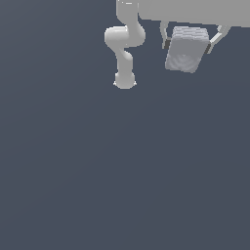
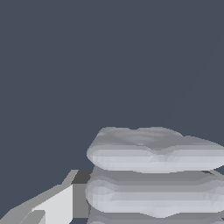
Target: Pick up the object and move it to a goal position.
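Claw [image 1: 188, 45]: clamped on the block [image 1: 186, 49], one finger [image 1: 165, 38] against each side. Block: pale grey, ridged in layers, rounded corners, hanging tilted between the fingers, clear above the dark surface [image 1: 122, 171]. Arm [image 1: 124, 49]: white, jointed, beside the block on the exterior view's left.

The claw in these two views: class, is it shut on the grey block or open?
Shut on it. In the exterior view the claw has a finger against each side of the tilted grey block.
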### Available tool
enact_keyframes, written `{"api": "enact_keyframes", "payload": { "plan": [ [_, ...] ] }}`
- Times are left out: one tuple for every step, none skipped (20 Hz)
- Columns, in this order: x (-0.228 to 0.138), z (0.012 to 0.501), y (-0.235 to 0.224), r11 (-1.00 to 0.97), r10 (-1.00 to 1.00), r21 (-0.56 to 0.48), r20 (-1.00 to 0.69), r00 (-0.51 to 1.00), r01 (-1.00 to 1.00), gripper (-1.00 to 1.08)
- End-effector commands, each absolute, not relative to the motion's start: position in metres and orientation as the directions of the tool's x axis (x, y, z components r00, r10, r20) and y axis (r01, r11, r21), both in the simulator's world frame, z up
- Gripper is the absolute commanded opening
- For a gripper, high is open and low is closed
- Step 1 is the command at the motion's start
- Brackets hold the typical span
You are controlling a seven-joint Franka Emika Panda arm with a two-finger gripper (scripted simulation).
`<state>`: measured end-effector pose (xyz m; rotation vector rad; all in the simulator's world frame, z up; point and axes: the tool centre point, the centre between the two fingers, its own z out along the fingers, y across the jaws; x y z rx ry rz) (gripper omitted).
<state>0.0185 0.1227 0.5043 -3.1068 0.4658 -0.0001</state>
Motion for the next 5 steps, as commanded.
{"api": "enact_keyframes", "payload": {
  "plan": [
    [0.0191,0.5068,0.1237,-0.956,-0.293,0.0,0.0,0.956,-0.293,-1.0],
    [0.0192,0.5071,0.1238,-0.956,-0.293,0.0,0.0,0.956,-0.293,-1.0],
    [0.0194,0.5073,0.1239,-0.956,-0.293,0.0,0.0,0.956,-0.293,-1.0],
    [0.0195,0.5073,0.1239,-0.956,-0.293,0.0,0.0,0.956,-0.293,-1.0],
    [0.0195,0.5073,0.1238,-0.956,-0.293,0.0,0.0,0.956,-0.293,-1.0]
  ]
}}
